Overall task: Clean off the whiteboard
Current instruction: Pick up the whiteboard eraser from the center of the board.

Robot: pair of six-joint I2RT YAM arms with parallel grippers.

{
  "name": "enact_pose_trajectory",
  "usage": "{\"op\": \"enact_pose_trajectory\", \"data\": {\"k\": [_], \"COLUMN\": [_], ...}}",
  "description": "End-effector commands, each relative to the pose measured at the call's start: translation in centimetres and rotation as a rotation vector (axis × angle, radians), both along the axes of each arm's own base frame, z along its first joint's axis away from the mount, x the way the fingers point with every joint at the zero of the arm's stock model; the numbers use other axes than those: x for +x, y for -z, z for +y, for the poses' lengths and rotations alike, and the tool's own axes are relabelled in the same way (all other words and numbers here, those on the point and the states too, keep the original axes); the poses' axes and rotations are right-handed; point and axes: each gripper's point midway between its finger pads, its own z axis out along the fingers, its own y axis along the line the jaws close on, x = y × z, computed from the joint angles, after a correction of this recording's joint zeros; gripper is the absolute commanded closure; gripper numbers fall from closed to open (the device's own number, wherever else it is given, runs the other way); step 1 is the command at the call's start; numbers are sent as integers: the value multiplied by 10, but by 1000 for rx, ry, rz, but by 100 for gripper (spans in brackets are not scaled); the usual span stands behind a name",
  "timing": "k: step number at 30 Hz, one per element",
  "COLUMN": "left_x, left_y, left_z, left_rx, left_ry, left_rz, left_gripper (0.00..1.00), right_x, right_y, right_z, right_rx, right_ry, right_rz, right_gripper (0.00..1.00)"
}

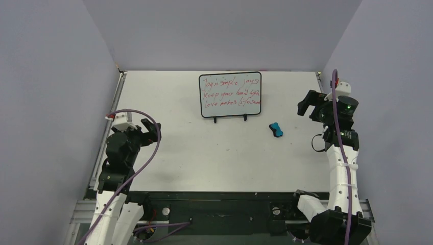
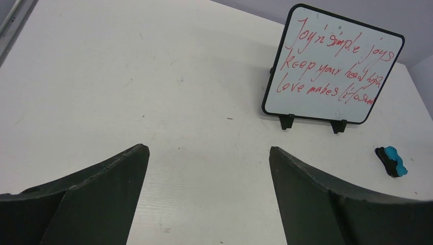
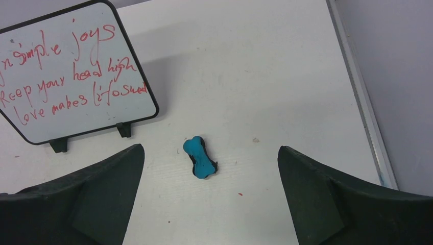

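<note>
The whiteboard (image 1: 230,94) (image 2: 332,64) (image 3: 71,76) stands upright on two short black feet at the back middle of the table. Three lines of red handwriting cover it. A small blue eraser (image 1: 276,129) (image 2: 392,161) (image 3: 200,157) lies flat on the table, to the right of the board and in front of it. My left gripper (image 1: 151,130) (image 2: 209,150) hovers open over bare table at the left, far from both. At the right, my right gripper (image 1: 310,108) (image 3: 210,150) is open above the table, with the eraser a little ahead of its fingers and untouched.
Purple walls close in the table on three sides. A metal rail (image 1: 115,109) runs along the table's left edge and another (image 3: 357,92) along the right edge. Purple cables loop from both arms. The arm bases sit on a black bar (image 1: 219,201) at the near edge.
</note>
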Motion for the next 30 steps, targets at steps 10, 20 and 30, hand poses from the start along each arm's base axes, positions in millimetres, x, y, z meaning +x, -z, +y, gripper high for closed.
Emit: {"op": "enact_pose_trajectory", "data": {"k": [10, 20, 30], "left_x": [9, 12, 11], "left_y": [-15, -8, -10], "left_z": [2, 8, 6], "left_rx": [-4, 10, 21], "left_ry": [-22, -51, -36], "left_rz": [-48, -57, -67], "left_gripper": [13, 13, 13], "right_x": [-1, 26, 60], "right_y": [11, 55, 107], "right_z": [63, 71, 66], "right_rx": [-305, -425, -500], "right_ry": [-459, -559, -418], "right_rz": [-8, 248, 398], "right_gripper": [0, 0, 3]}}
